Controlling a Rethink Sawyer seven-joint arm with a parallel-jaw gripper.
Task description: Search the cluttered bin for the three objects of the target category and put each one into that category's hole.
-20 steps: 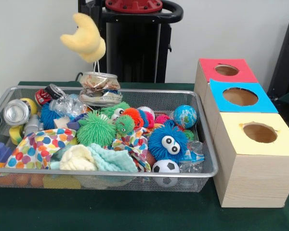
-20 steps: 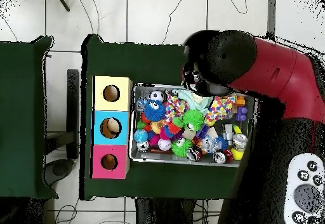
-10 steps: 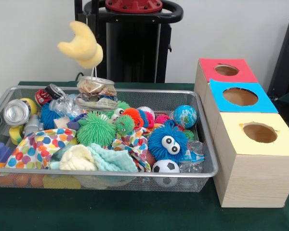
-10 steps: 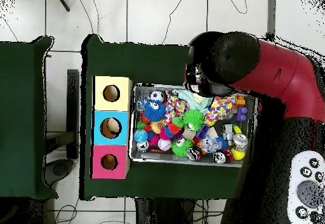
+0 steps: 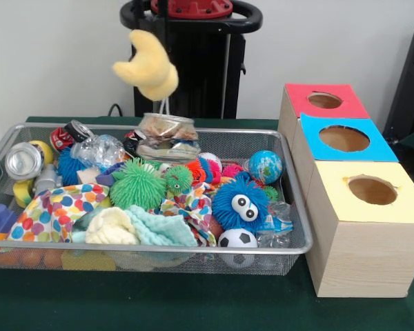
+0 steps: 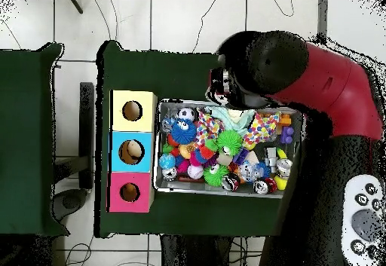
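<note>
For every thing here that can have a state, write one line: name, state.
Wire bin: heaped full.
Yellow plush: hanging in the air above the bin.
Can: crushed, directly beneath the plush.
Box holes: all three uncovered.

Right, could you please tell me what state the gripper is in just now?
Gripper: closed; the arm covers it from above. A yellow plush hangs over the bin, held by the gripper.
</note>
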